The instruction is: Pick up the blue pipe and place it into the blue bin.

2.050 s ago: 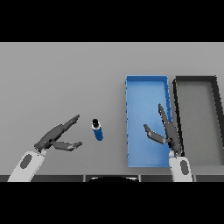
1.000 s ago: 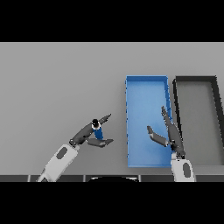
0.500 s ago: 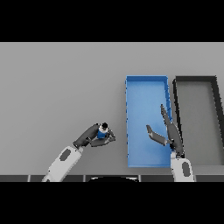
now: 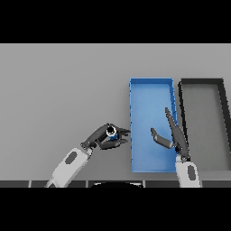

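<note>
Blue pipe [image 4: 112, 132], blue bin [image 4: 151, 85], black bin [image 4: 202, 82], grey table [image 4: 63, 90], dark hands on white-grey arms

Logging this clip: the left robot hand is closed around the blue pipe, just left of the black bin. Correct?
Not quite. The head view shows the left robot hand closed around the blue pipe just left of the blue bin; the black bin sits farther right.

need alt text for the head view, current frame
The robot's left hand has its fingers curled around the blue pipe, just left of the blue bin on the grey table. Its right hand hovers open over the blue bin's right side, and a black bin sits right of that.
</note>
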